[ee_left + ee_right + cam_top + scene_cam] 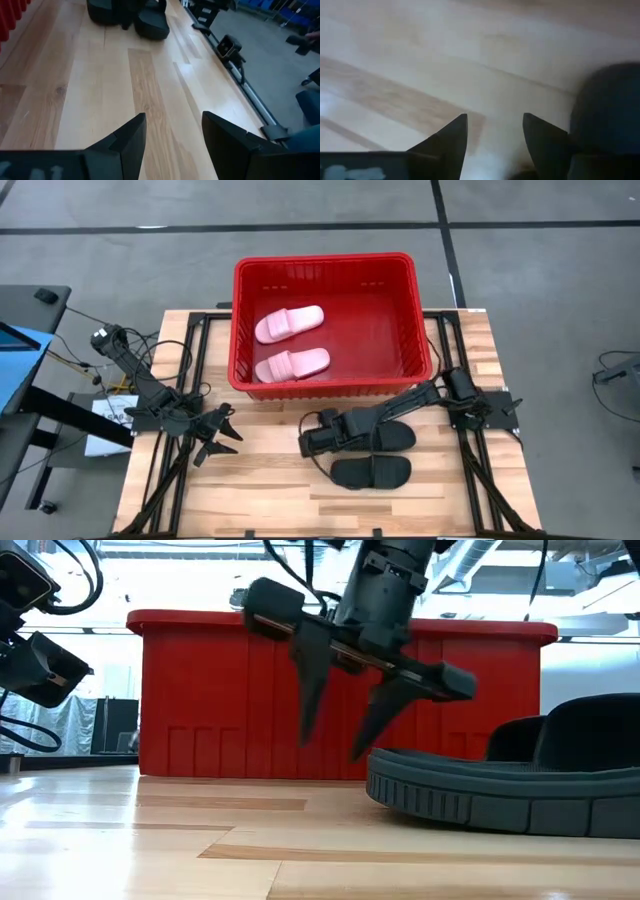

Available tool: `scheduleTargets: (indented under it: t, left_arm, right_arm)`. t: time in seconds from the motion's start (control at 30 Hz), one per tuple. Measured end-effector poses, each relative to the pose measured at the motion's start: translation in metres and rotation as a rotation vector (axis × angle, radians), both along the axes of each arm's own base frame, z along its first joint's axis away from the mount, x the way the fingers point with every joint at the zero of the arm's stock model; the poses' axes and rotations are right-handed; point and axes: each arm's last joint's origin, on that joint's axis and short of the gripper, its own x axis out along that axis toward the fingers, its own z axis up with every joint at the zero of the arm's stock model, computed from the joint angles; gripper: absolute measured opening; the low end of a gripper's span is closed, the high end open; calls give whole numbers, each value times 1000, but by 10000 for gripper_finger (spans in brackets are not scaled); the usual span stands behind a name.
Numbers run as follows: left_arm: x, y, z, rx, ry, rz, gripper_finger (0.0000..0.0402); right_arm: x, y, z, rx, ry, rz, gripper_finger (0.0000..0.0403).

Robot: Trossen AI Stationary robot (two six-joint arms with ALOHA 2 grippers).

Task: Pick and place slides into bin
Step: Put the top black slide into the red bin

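Well, the wooden worktop carried everything, and the big red bin sat at its far edge, roughly central. Inside it, two pale pink slides lay toward the bin's left side, one behind the other, both lying crosswise and apart from each other.

Out on the worktop, between the bin and the near edge and a little right of centre, two black slides lay side by side, close together. The nearer one sat fully in the open; the farther one was partly covered by the right arm reaching across it from the worktop's right edge.

And the right tool hung just past the left end of that farther black slide, fingers spread apart and pointing down at the wood, nothing between them. From its own wrist, the dark slide showed just beside one finger.

Over by the left edge, the left tool waited low above the worktop, its fingers also spread wide and holding nothing, bare planks beneath.
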Motion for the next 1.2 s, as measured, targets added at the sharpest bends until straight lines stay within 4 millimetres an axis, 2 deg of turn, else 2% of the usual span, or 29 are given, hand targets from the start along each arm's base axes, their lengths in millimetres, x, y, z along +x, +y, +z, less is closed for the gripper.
scheduleTargets:
  t: [0.2, 0.3, 0.5, 0.73, 0.87, 0.97, 1.2]
  left_arm:
    - [0, 0, -1, 7, 6, 1, 183]
    - [0, 0, -1, 5, 9, -6, 183]
    - [0, -1, -1, 1, 10, -14, 183]
    - [0, -1, -1, 1, 10, -14, 183]
    - [0, -1, -1, 1, 10, -14, 183]
    - [0, -1, -1, 1, 10, -14, 183]
    - [0, -1, -1, 1, 10, -14, 183]
  right_arm:
    - [6, -8, 15, 0, -19, 36, 181]
    - [6, -8, 32, -5, -23, 57, 174]
    - [-4, -5, 52, -30, 104, 61, 158]
    - [-11, 0, 50, -12, 162, 49, 158]
    - [-12, 0, 41, -22, 211, 29, 169]
    - [-12, 0, 42, -24, 211, 25, 174]
    - [-16, -1, 27, -30, 235, 17, 172]
